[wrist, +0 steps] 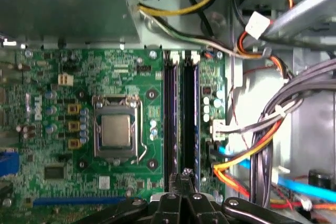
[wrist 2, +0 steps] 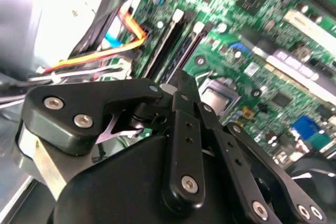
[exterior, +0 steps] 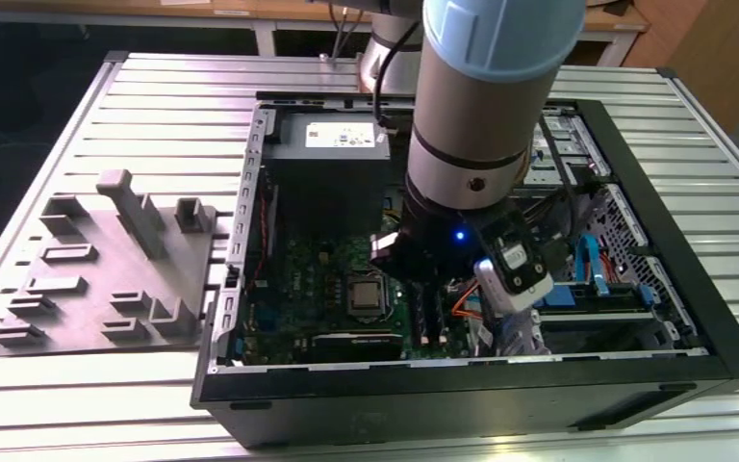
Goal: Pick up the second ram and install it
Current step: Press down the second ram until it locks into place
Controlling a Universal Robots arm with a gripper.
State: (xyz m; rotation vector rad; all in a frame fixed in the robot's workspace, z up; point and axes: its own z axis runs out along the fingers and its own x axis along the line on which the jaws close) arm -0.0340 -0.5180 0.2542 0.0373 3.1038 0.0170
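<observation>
Fingers: the fingers (wrist: 182,174) are clenched tip to tip with nothing visible between them; in the second wrist view (wrist 2: 181,83) they meet in one narrow black point.
Fingers' position: low over the green circuit board (wrist: 63,145), right above the near end of the two long black slots (wrist: 170,114).
Second ram: a long dark stick, seemingly the second ram (wrist: 189,114), stands on edge in the slot nearer the cables, in line with the fingertips. Whether the tips touch it, and whether it is fully seated, cannot be told.
Slot latches: white clips (wrist: 195,55) sit at the far end of both slots.
Processor socket: a silver square in a metal frame (wrist: 115,129), beside the slots on the side away from the cables.
Cables: an orange, yellow and grey bundle (wrist: 252,150) runs along the other side of the slots.
Arm: in the exterior view the grey arm (exterior: 472,125) reaches down into the open computer case (exterior: 472,395).
Tray: a grey plastic tray (exterior: 100,279) with upright ribs lies on the table (exterior: 190,82), at the exterior view's left of the case.
</observation>
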